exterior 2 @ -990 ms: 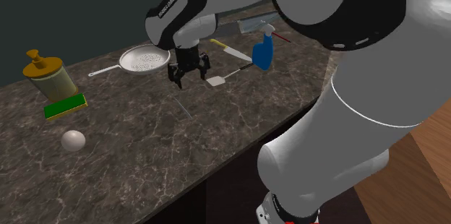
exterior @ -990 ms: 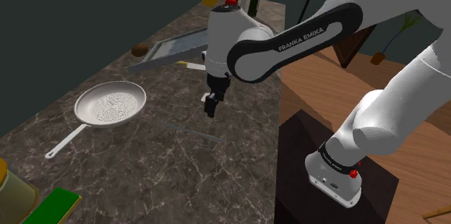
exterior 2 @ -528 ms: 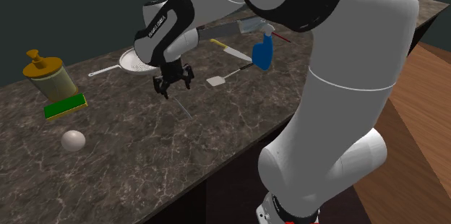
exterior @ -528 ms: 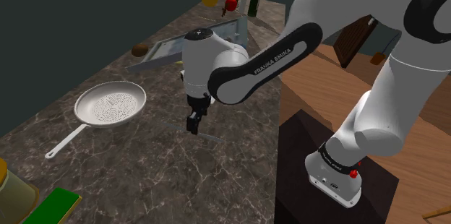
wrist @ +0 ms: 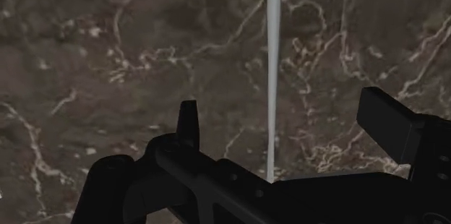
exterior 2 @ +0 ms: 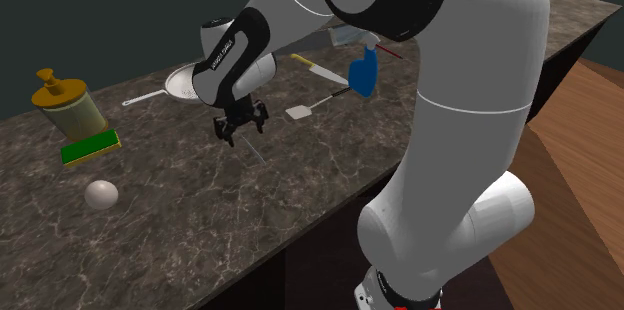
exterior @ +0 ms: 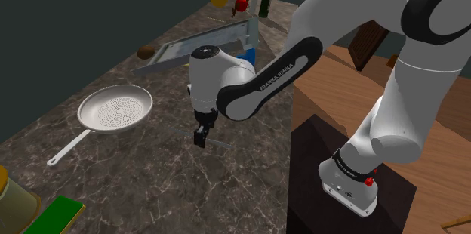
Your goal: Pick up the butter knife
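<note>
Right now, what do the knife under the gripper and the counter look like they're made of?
The butter knife looks like smooth pale grey metal, though its plain shading leaves that open. The counter looks like dark brown marble, going by its pale branching veins.

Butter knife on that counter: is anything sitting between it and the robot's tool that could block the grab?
Nothing visible does. The open tool hangs just above the butter knife, which lies flat on the marbled counter, in line with the gap between the fingers. The white pan lies well aside.
</note>
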Controlling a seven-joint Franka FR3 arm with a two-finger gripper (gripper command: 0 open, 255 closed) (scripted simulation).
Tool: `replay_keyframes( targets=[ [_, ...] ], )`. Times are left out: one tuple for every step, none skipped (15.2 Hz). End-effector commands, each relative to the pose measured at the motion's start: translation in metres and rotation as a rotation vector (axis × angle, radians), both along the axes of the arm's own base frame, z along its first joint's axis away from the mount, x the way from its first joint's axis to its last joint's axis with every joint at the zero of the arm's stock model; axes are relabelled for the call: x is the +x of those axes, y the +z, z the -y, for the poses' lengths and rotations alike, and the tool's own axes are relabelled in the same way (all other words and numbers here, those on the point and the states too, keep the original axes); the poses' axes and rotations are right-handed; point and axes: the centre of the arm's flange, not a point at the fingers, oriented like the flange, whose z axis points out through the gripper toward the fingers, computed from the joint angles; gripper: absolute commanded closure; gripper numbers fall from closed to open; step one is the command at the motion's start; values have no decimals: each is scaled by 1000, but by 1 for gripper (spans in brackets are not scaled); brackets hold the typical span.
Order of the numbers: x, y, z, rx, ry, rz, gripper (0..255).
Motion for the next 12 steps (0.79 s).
replay_keyframes(
  targets=[
    [0,-2,0,0,0,0,255],
    [0,-2,0,0,0,0,255],
    [0,-2,0,0,0,0,255],
    [0,-2,0,0,0,0,255],
    [0,-2,0,0,0,0,255],
    [0,-2,0,0,0,0,255],
    [0,-2,0,0,0,0,255],
    [0,-2,0,0,0,0,255],
    [0,-2,0,0,0,0,255],
    [-1,-2,0,0,0,0,255],
    [-1,4,0,0,0,0,255],
    [-1,9,0,0,0,0,255]
  ],
)
